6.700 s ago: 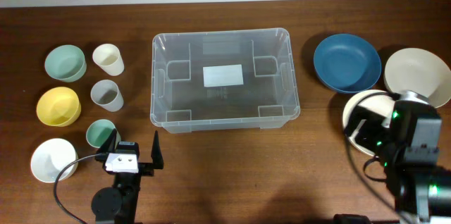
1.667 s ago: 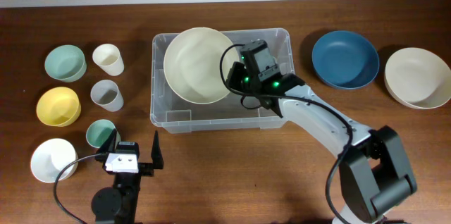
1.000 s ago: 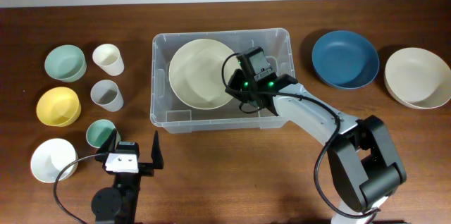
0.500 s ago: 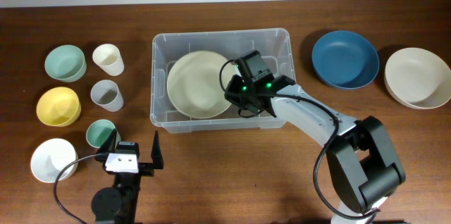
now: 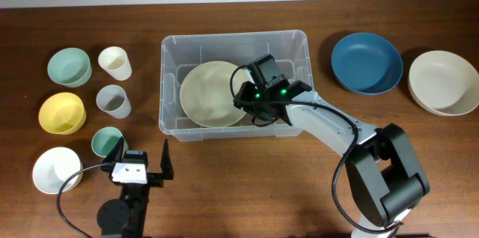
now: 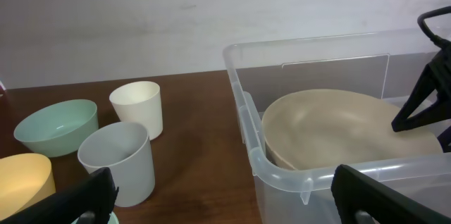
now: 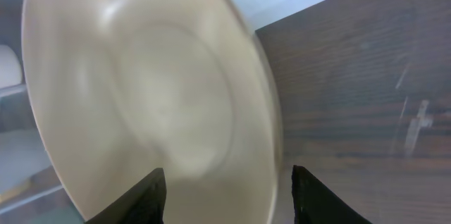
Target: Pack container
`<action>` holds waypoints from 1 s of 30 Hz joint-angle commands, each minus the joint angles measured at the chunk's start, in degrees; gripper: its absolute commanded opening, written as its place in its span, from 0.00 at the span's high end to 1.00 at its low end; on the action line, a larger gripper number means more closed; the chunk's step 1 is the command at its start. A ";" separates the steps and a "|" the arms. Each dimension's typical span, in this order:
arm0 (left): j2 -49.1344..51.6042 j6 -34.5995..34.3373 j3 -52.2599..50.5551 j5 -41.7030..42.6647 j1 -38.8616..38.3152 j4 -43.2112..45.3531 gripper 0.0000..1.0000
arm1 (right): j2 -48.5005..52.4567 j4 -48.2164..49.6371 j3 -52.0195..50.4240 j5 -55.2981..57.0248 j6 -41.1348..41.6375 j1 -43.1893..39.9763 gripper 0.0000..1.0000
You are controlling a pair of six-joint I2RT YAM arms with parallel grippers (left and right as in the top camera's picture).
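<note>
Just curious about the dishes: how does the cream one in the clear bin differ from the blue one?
The cream dish lies inside the container; the blue dish sits on the table to its right. The cream dish is pale, the blue dish dark. Both are round and shallow.

I've lowered 1 cream bowl [image 5: 213, 93] onto the container [image 5: 234, 41] floor, left half, and my right gripper [image 5: 243, 100] has begun to spread its jaws off the rim.
</note>
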 commanded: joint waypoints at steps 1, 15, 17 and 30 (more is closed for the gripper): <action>-0.48 -0.37 -0.17 -0.02 0.35 -0.31 0.00 | -0.15 -1.42 3.98 0.26 -5.22 -1.86 0.47; -0.48 -0.37 -0.17 -0.02 0.35 -0.31 0.01 | 0.87 -12.52 15.41 4.55 -18.97 -12.94 0.96; -0.48 -0.37 -0.17 -0.02 0.35 -0.31 0.01 | 2.34 -13.16 15.17 4.50 -18.99 -12.70 0.96; -0.48 -0.37 -0.17 -0.04 0.35 -0.31 0.01 | 9.27 -9.27 15.06 5.84 -18.53 -6.86 0.96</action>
